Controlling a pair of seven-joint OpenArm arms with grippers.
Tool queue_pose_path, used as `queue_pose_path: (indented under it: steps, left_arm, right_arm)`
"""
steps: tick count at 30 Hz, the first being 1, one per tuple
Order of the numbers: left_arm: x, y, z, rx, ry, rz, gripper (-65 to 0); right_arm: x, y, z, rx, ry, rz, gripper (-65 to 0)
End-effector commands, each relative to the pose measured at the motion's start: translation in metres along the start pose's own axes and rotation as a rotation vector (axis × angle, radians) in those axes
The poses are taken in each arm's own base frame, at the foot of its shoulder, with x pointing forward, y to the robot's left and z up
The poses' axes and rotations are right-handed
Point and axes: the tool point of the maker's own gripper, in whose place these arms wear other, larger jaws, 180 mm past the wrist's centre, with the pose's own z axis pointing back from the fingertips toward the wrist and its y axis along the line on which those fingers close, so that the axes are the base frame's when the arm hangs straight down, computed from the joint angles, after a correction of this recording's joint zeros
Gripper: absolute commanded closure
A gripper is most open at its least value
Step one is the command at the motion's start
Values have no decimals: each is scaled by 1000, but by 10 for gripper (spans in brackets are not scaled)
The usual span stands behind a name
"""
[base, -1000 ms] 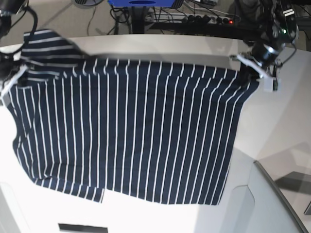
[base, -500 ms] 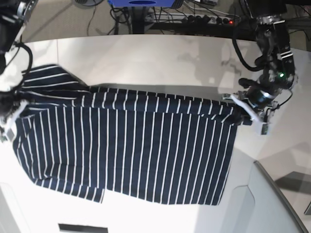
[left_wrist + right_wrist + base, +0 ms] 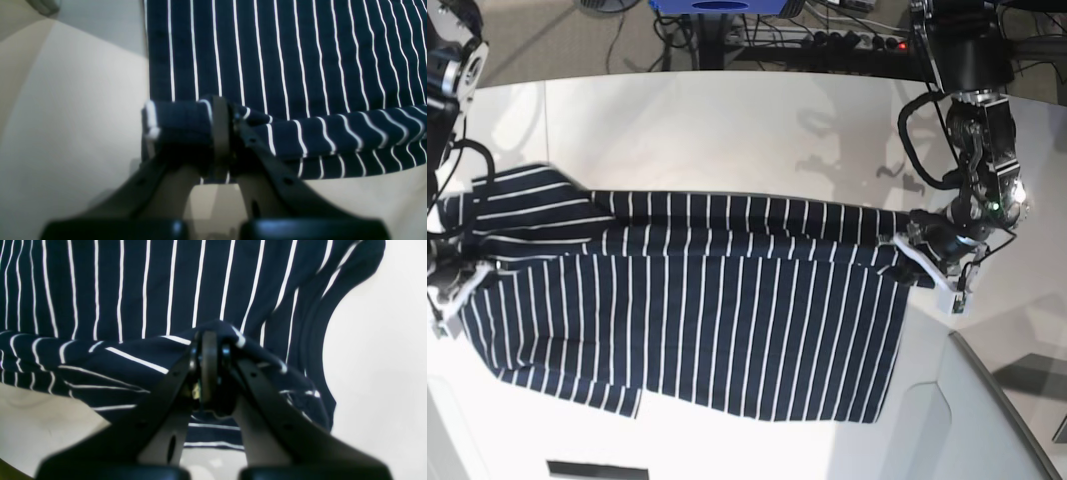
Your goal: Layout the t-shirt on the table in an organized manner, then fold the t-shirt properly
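Spanning most of the base view, the white table (image 3: 727, 120) is glossy, throws back a bright glare along its near left part, and carries a thin straight seam running down from its far edge at the left. Its curved edge shows at the near right, where a grey ledge (image 3: 987, 400) drops away below it. Behind the far edge: bare floor, a blue object (image 3: 717, 6) on a dark stand, tangled cables and a power strip (image 3: 857, 40) with a small red light. The t-shirt (image 3: 697, 300), dark navy with thin white stripes, lies across the middle of the table, its far part doubled over the rest in a long fold running left to right. Left gripper (image 3: 919, 252), at the right of the base view: jaws pressed together on the fold's corner, a rolled hem edge bunched between them in the left wrist view (image 3: 223, 126). Right gripper (image 3: 449, 280), at the far left edge of the base view: jaws likewise clamped tight on a bunched ridge of the t-shirt, seen clearly in the right wrist view (image 3: 208, 366), with a short sleeve lying beside it. Bare tabletop shows under both wrists.
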Motion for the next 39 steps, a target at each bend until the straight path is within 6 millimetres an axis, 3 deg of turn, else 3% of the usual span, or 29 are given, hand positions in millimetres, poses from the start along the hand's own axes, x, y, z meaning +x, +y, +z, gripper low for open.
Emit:
queue_pose_path:
  steps: [1, 11, 18, 29, 32, 35, 36, 38, 39]
  left_arm:
    - [27, 5, 1, 7, -69, -7, 0]
    - [50, 13, -19, -2, -115, 50, 0]
    - [43, 7, -40, 7, -99, 7, 0]
    - [57, 7, -47, 5, -150, 18, 0]
    - [61, 10, -46, 10, -158, 15, 0]
    - [65, 12, -44, 14, -168, 13, 0]
    - [68, 20, -41, 27, -179, 26, -13]
    - [79, 33, -35, 55, -214, 57, -211]
    - [80, 41, -32, 70, -225, 77, -304]
  right_arm:
    - [28, -9, 9, -13, -74, 8, -2]
    - [40, -14, -7, 18, -172, -79, -2]
    - [50, -17, -11, 25, -248, -115, -2]
    - [63, -28, -13, -13, -369, -188, -11]
    - [63, -46, -11, -102, -384, -247, -101]
    - [64, -59, -6, -154, -406, -280, -269]
    - [66, -66, -1, -167, -415, -276, -324]
    - [73, -73, 9, -180, -441, -258, -383]
    - [73, -75, 13, -188, -447, -247, -383]
